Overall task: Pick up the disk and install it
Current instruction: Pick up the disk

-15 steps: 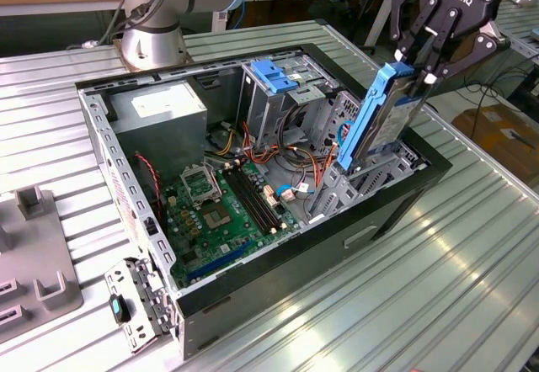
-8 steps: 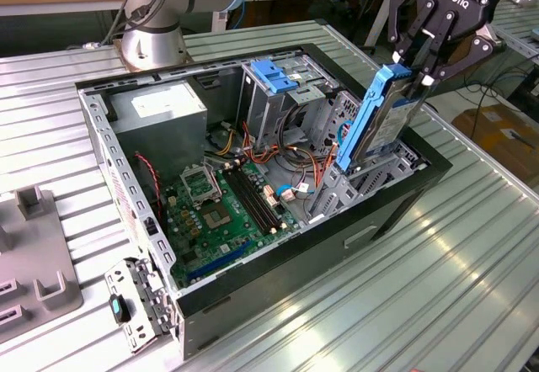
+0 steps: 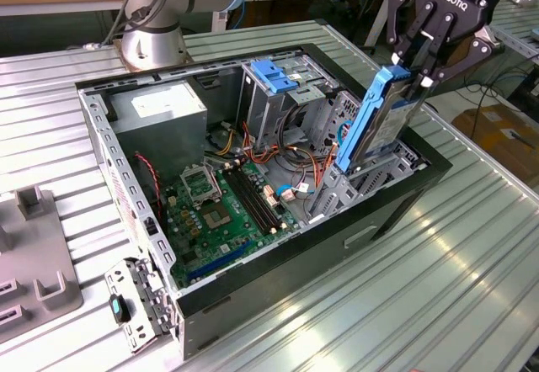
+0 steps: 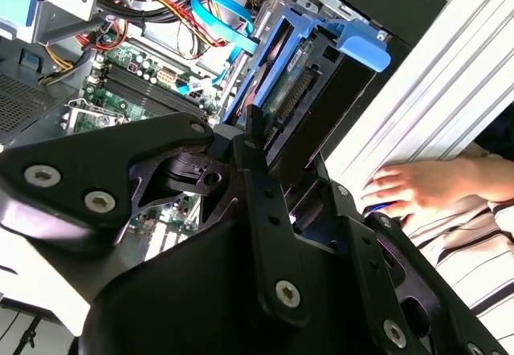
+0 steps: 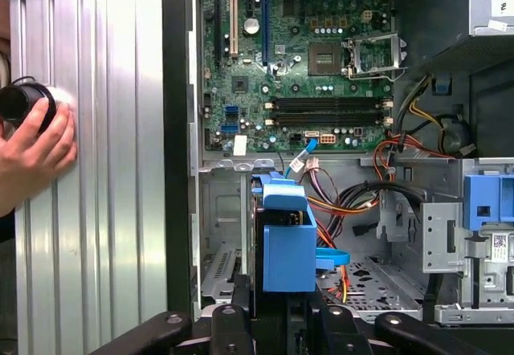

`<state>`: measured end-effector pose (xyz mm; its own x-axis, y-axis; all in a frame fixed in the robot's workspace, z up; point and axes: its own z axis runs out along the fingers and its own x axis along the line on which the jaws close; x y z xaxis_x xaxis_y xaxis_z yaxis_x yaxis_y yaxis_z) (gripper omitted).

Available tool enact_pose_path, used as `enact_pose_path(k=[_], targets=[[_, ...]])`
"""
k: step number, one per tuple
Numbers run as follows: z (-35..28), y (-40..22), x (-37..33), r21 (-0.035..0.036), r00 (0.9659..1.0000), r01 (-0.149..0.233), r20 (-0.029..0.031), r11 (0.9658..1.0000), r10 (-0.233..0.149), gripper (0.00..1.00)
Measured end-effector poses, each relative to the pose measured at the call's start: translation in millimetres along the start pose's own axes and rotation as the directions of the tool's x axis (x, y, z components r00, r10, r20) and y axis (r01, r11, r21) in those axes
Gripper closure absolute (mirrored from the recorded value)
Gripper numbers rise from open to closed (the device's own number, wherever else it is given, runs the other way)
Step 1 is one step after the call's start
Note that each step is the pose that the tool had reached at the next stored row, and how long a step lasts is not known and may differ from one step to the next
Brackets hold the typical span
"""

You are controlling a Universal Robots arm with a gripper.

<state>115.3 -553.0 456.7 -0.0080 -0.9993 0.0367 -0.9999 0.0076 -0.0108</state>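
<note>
One disk [image 3: 370, 128], blue rails along its edges, stands tilted on end inside the computer case [image 3: 337, 233], at the case's end on the exterior view's right; the tilt is judged to line it up with the bay beneath. One gripper [image 3: 414, 76] has its jaws pinching the disk's upper end. Also inside the case: one motherboard [image 3: 215, 212] and one blue-topped drive cage [image 3: 269, 94]. One hand [image 5: 32, 158] rests on the table [image 3: 438, 288] beside the case
</note>
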Motion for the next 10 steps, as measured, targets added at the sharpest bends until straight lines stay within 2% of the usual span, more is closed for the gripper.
enact_pose_path(k=[6, 10], targets=[[5.0, 0.1, -0.2, 0.0, 1.0, 0.0, -0.0001, 1.0, 0.0, 0.65], [5.4, 0.1, -0.2, 0.0001, 1.0, 0.0, -0.0003, 1.0, 0.0, 0.65]])
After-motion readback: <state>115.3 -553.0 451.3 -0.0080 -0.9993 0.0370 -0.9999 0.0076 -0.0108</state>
